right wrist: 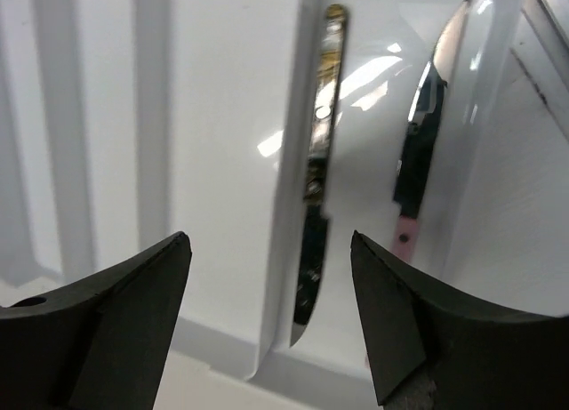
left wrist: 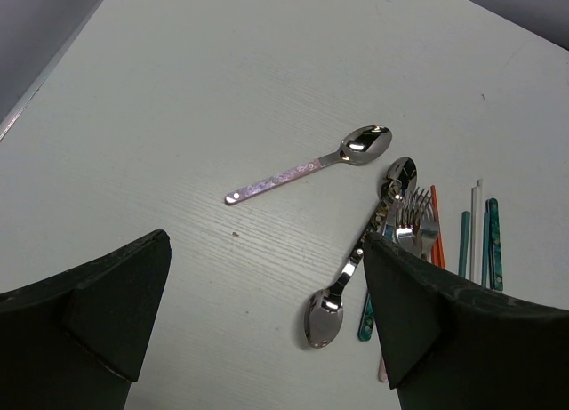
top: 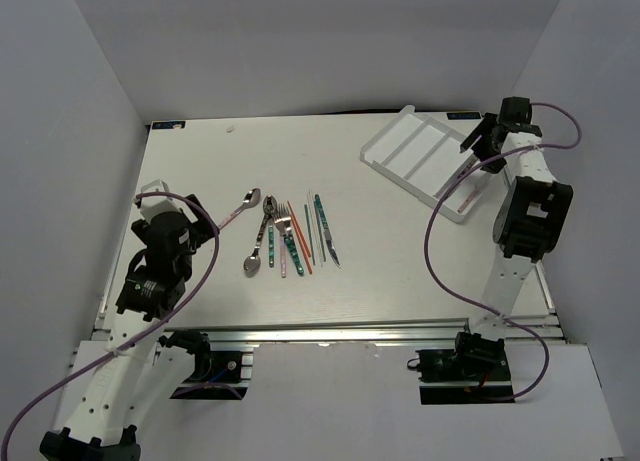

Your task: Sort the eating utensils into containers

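Utensils (top: pixel 285 236) mostly sit in a loose bunch in the middle of the table (top: pixel 400 271), and two knives are already in the tray (top: pixel 415 146) at the far right.

The right end effector (right wrist: pixel 267 250) has its fingers spread wide with nothing between them, and it hangs right over the tray. Directly under it a dark-handled knife (right wrist: pixel 316 161) lies flat along a divider. A pink-handled knife (right wrist: pixel 418 161) lies by the next wall over, and they look to share one compartment. The other compartments I can see hold nothing.

The left end effector (left wrist: pixel 267 250) is also wide open and empty, hovering over bare table at the left.

What the next pick turns on, as I read it: the bunch is well to the left of the right end effector, a long way across the table, but just right of the left one. So the left arm is clearly nearer. The closest piece to it is a pink-handled spoon (left wrist: pixel 307 165), which lies apart from the rest on a diagonal with its bowl far-right and its handle near-left. The others lie side by side with their long axes roughly near-to-far, so the fingers would want to close across them, left-to-right.
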`<action>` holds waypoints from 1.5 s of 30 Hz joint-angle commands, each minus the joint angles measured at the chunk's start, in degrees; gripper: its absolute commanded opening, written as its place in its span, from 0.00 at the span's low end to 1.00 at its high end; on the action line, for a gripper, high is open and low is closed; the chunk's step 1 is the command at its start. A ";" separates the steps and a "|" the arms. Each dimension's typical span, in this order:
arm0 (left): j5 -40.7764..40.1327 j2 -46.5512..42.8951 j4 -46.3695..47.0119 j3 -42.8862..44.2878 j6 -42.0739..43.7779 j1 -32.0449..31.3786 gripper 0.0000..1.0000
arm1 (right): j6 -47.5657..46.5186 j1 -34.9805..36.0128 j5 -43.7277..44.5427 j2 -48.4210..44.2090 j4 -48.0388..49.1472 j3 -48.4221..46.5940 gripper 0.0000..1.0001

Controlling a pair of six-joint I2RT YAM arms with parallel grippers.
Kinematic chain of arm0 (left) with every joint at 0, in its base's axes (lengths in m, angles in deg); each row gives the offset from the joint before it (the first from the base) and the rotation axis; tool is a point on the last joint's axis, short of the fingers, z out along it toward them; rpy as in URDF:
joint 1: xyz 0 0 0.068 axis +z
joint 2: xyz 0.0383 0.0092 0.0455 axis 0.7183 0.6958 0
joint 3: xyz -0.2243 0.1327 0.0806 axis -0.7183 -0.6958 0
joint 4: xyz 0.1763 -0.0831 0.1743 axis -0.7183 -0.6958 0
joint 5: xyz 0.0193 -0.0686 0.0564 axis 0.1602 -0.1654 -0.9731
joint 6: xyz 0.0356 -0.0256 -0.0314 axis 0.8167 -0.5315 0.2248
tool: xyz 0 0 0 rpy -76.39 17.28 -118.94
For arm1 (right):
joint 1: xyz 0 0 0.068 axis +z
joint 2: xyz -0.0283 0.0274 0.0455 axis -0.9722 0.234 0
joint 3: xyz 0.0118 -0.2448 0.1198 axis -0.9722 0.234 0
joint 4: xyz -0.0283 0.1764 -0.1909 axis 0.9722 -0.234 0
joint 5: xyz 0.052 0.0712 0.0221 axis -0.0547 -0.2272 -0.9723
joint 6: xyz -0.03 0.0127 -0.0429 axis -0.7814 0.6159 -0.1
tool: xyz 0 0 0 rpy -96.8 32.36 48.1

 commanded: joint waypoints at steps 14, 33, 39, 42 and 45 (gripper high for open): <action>-0.63 1.26 0.19 0.18 0.32 -0.25 0.98 | -10.05 41.93 15.47 -7.08 -4.60 -2.30 0.60; -1.33 0.74 0.01 0.09 0.23 -0.25 0.98 | -7.33 54.42 17.24 2.51 -3.83 0.56 0.44; -1.15 0.74 0.01 0.09 0.23 -0.25 0.98 | -7.06 54.69 16.54 4.09 -2.95 1.71 0.42; -1.15 0.65 0.01 0.09 0.23 -0.25 0.98 | -7.15 54.69 15.84 5.06 -2.51 1.97 0.40; -1.24 0.56 0.01 0.18 0.23 -0.25 0.98 | -6.98 54.69 15.13 6.29 -2.16 2.50 0.39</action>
